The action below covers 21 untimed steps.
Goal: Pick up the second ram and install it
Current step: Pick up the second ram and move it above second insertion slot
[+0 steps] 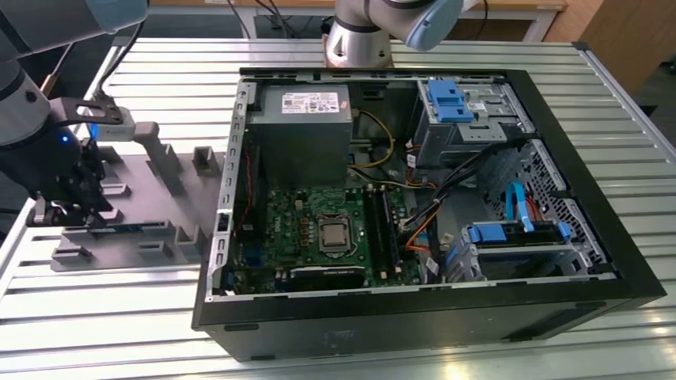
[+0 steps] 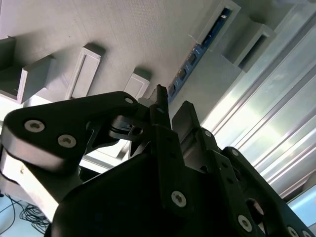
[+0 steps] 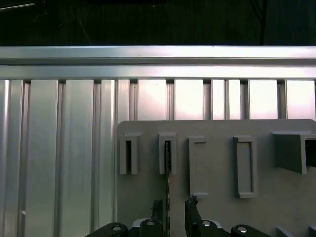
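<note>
Second ram (image 3: 168, 173) sits edge-on in first wrist view, its near end lost between fingers (image 3: 191, 205) of the gripper (image 3: 174, 206). Gripper body is cut by picture edge. In second wrist view, gripper fingers hide the near part of the ram. Arm (image 1: 27, 103) is cropped at the exterior view's left.

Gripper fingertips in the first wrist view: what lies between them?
The second ram, standing on edge in a slot of the grey tray, runs between the partly closed gripper fingertips in the first wrist view; nothing else lies there.

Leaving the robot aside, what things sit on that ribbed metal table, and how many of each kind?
Open computer case: 1
Grey tray: 1
Ram stick standing in the tray: 1
Total: 3
</note>
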Motion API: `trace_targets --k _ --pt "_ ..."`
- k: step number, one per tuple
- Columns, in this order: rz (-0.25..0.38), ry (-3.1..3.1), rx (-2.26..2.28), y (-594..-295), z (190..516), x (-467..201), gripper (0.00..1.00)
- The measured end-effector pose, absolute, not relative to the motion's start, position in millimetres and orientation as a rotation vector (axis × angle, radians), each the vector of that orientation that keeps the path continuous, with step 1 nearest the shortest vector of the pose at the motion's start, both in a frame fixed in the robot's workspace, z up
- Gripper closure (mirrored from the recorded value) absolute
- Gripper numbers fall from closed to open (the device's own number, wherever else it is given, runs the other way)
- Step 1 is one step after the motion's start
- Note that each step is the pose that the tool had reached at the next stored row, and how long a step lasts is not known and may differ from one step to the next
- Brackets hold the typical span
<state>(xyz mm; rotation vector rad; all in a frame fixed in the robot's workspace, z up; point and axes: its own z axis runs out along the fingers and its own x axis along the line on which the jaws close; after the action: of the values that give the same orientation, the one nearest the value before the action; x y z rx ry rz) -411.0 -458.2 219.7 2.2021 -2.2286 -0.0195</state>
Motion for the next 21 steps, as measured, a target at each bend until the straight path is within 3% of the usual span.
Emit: trace_targets --k 14,16,17,21 --pt "-0.016 -2.228 2.203 -458.4 216.1 -411.0 0.69" --pt "-0.016 -2.228 2.202 -458.4 216.1 -411.0 0.67" --pt "-0.016 -2.227 2.202 -458.4 216.1 -411.0 0.61" --pt "-0.016 -2.227 2.202 -458.4 216.1 -411.0 0.61"
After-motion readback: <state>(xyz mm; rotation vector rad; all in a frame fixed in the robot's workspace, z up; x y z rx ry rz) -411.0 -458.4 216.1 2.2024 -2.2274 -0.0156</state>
